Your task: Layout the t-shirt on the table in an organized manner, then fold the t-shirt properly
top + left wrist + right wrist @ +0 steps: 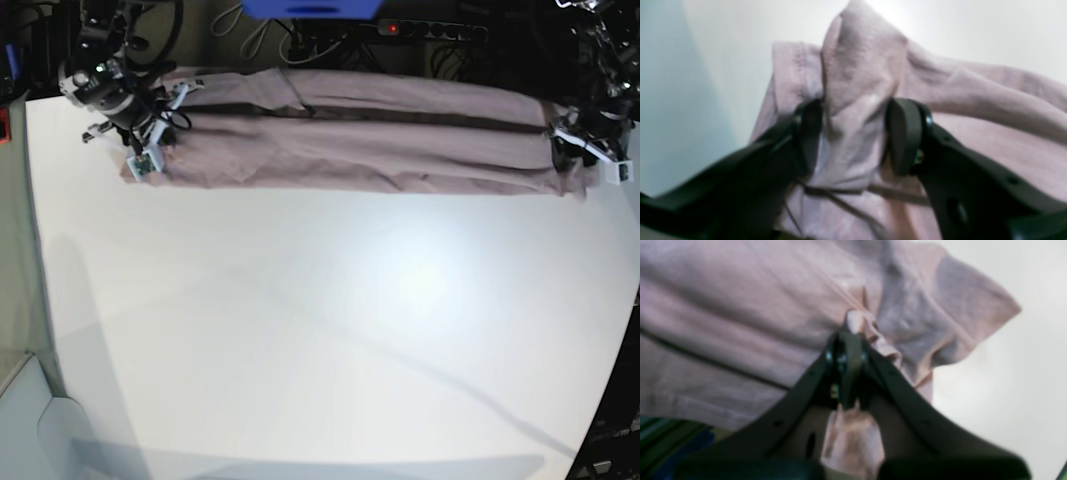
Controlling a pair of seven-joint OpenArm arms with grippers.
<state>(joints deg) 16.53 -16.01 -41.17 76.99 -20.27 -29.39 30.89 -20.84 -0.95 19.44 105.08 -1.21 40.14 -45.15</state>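
Right gripper point(847, 350) is pinched tight on the t-shirt point(370, 140) fabric bunched between its tips; shirt spans from there to the left gripper point(853, 133), half open around a thick fold. Likely layout step: shirt stretched along the table's point(320, 330) far edge. Next calls for drawing it flat, tension even.

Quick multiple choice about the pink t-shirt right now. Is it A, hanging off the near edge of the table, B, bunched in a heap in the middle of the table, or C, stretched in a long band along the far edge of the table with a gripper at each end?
C: the t-shirt lies stretched along the table's far edge, with the right gripper at one end and the left gripper at the other.
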